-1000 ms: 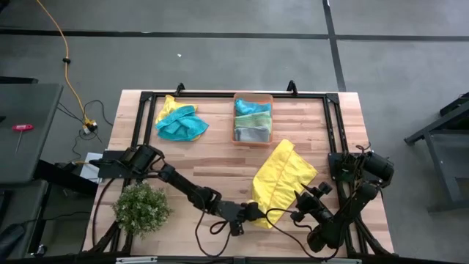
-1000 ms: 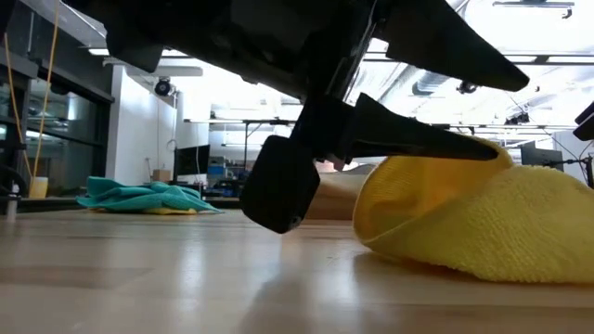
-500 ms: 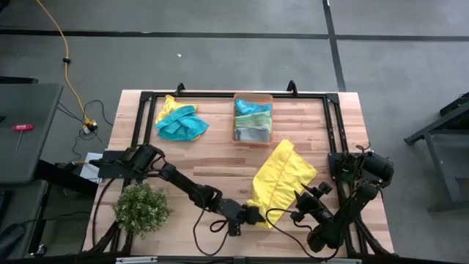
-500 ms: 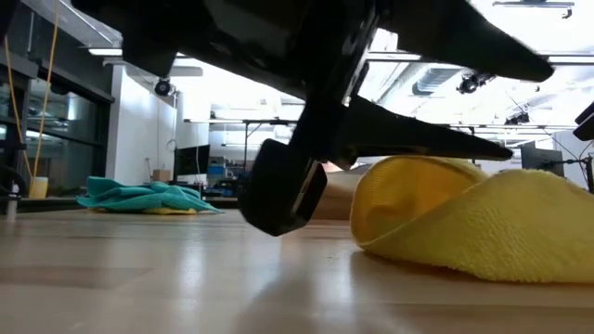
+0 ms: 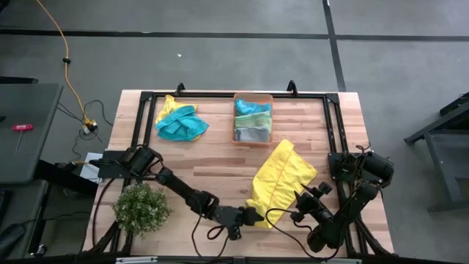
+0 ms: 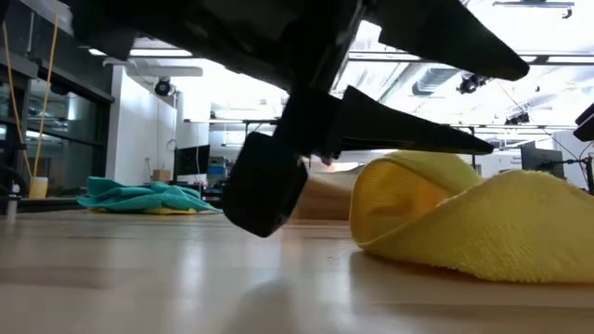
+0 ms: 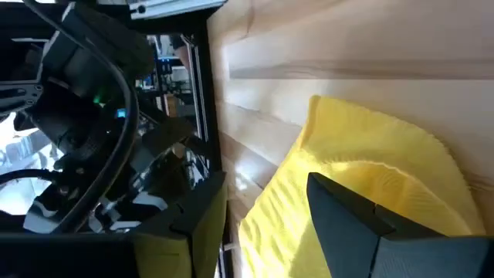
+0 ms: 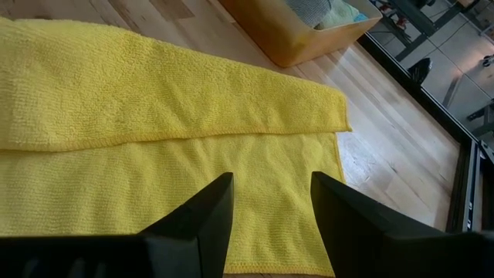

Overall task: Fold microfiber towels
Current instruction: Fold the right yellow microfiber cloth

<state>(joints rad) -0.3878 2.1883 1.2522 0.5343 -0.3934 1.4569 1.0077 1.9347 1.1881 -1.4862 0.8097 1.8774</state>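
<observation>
The left tool (image 5: 253, 216) is placed at the near corner of the soft yellow microfiber towel (image 5: 282, 180), low over the pale wooden counter (image 5: 220, 158). In the left wrist view one dark finger (image 7: 363, 224) lies against the raised yellow fold, and the other (image 7: 193, 220) stands off beside the cloth, so the tool is partly open. Whether cloth is actually pinched cannot be told. The right tool (image 8: 266, 208) hovers just above the same towel near its right edge, its two fingers apart with bare cloth showing between them; nothing is held there.

The step in hand appears to be the lifting of the near corner for a further fold. It would be done well if only the top layer were caught, close to the corner, and carried straight across so that the edges meet the fold already laid. The right tool could be used to pin the opposite side against sliding.

The teal-blue and yellow crumpled towels (image 5: 179, 121) lie well apart at the far left, and folded green and grey towels sit in the orange translucent plastic bin (image 5: 253, 136).

The left fingertips are visible in the high view. In the low view the dark arm fills the foreground, so only the towel's bulging fold (image 6: 418, 209) shows. How many layers sit beneath it cannot be made out.
</observation>
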